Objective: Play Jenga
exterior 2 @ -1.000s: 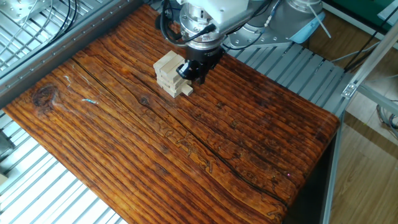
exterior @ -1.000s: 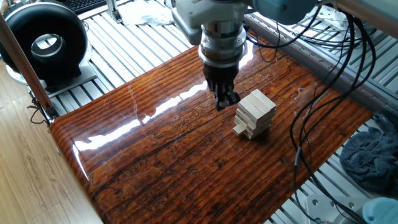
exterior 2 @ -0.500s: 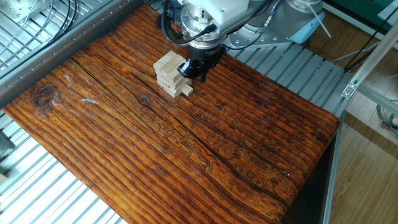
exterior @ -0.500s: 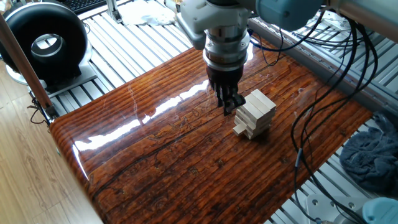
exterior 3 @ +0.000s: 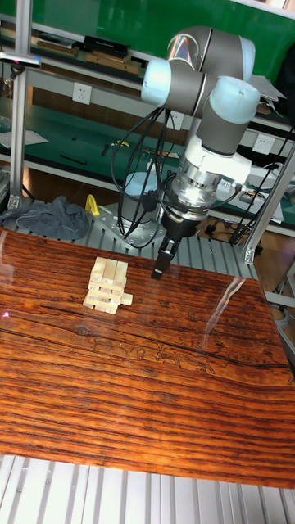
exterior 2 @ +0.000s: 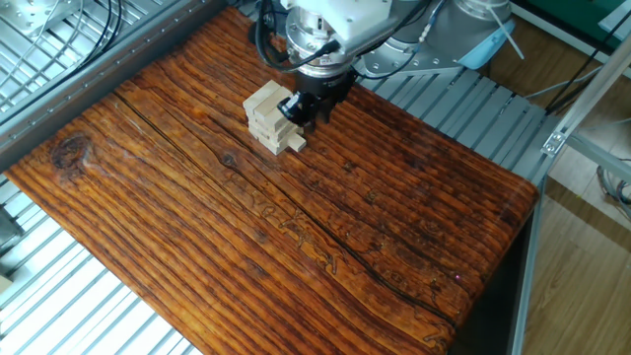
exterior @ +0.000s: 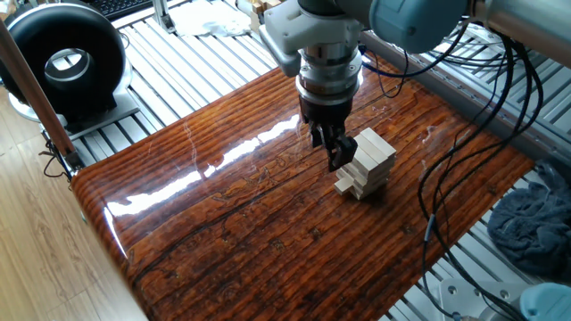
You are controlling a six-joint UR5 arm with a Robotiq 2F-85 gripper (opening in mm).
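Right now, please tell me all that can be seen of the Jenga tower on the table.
The Jenga tower is a small stack of pale, plain wooden oblong blocks in crosswise layers, standing upright on the glossy dark wooden table. Near its base, one block juts out beyond the stack's side. The gripper, fingers pointing down, hovers higher than the tower and off to one side; it does not touch the wood.

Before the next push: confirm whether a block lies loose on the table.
No: every block sits in the Jenga tower; one only juts out low.
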